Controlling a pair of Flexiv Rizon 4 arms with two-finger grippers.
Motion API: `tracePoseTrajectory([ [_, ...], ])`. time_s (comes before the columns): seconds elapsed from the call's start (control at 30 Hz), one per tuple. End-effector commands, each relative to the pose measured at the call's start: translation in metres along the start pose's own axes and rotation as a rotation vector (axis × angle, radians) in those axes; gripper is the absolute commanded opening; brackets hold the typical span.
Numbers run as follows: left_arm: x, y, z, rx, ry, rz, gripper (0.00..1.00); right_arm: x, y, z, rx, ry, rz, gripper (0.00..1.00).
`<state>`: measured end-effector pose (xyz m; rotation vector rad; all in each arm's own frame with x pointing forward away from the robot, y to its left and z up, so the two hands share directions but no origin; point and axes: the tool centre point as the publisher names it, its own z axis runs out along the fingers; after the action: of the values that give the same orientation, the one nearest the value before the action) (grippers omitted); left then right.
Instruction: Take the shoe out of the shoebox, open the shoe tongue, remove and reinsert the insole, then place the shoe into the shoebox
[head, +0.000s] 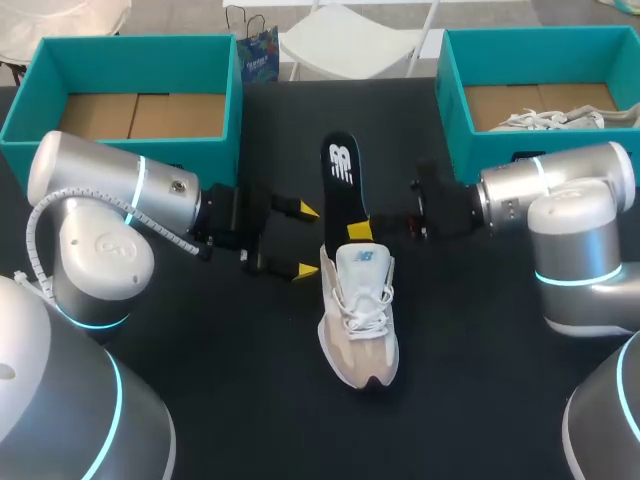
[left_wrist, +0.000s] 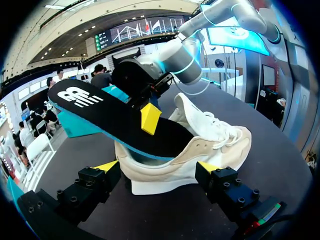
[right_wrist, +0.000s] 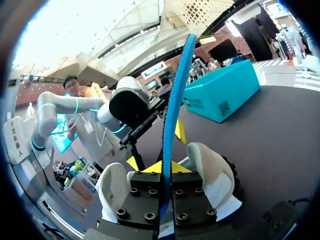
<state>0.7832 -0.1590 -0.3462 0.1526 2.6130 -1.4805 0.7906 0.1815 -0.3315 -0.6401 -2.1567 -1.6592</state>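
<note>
Left teal shoebox (head: 120, 50) with brown cardboard floor showing, right teal shoebox (head: 455, 110) holding a white laced second shoe (head: 550, 120), beige-and-white shoe (head: 358, 315) on black worktop (head: 250, 400) between them, black insole (head: 343, 185) with white logo half inside it, right tool (head: 358, 232) clamped on insole, left tool (head: 304, 240) open beside the heel end.

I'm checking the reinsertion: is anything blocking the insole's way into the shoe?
Nothing visible does. The insole, pinched in the right hand, has its lower end inside the shoe opening.
</note>
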Motion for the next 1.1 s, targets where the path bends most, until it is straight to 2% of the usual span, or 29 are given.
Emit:
tracePoseTrajectory([
  [0.03, 0.0, -0.001, 0.001, -0.003, 0.001, 0.001, 1.0, 0.01, -0.021, 0.001, -0.019, -0.02, 0.026, 0.0],
  [0.27, 0.0, -0.001, 0.001, -0.003, 0.001, 0.001, 1.0, 0.018, -0.036, 0.003, -0.014, -0.027, 0.069, 0.0],
  [0.5, 0.0, -0.001, 0.001, -0.003, 0.001, 0.001, 1.0, 0.015, -0.035, 0.005, -0.015, -0.02, 0.081, 0.0],
  [0.53, 0.0, -0.001, 0.001, -0.003, 0.001, 0.001, 1.0, 0.015, -0.032, 0.005, -0.014, -0.017, 0.073, 0.17],
  [0.57, 0.0, -0.001, 0.001, -0.003, 0.001, 0.001, 1.0, 0.014, -0.029, 0.005, -0.012, -0.017, 0.067, 0.28],
  [0.63, 0.0, -0.001, 0.001, -0.003, 0.001, 0.001, 1.0, 0.013, -0.023, 0.005, -0.007, -0.017, 0.053, 0.32],
  [0.77, 0.0, -0.001, 0.001, -0.003, 0.001, 0.001, 1.0, 0.011, -0.017, 0.005, -0.004, -0.018, 0.039, 0.33],
  [0.83, 0.0, -0.001, 0.001, -0.003, 0.001, 0.001, 1.0, 0.008, -0.004, 0.005, 0.009, -0.011, 0.011, 0.31],
  [1.0, 0.0, -0.001, 0.001, -0.003, 0.001, 0.001, 1.0, 0.005, 0.003, 0.006, 0.017, -0.008, 0.001, 0.3],
  [1.1, 0.0, -0.001, 0.001, -0.003, 0.001, 0.001, 1.0, -0.002, 0.009, 0.009, 0.038, 0.001, -0.001, 0.17],
])
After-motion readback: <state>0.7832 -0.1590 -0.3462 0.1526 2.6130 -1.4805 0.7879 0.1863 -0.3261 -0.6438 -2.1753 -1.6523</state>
